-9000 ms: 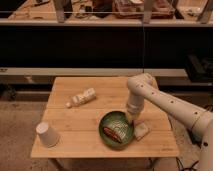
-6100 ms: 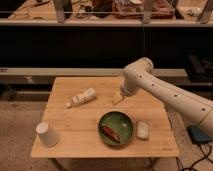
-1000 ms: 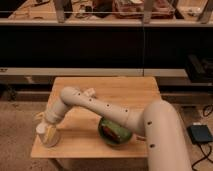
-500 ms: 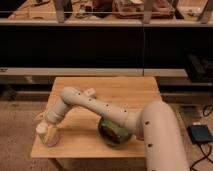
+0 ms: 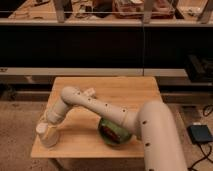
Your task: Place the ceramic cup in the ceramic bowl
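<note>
While my arm stretches from the lower right of the frame across the wooden table toward its lower left corner, my gripper sits at the ceramic cup, right down on its upper part. That white cup stands near the table's front left edge, at the lower left of the frame. My wrist hides its rim, and my grip is closing on it. Dark green and glossy, the ceramic bowl rests near the front edge at the lower middle of the frame, well apart from the cup. My forearm crosses above its back rim and hides part of it. Something reddish lies inside, too blurred to name. 1 pale bottle peeks out just behind my arm, toward the upper left of the tabletop.
</note>
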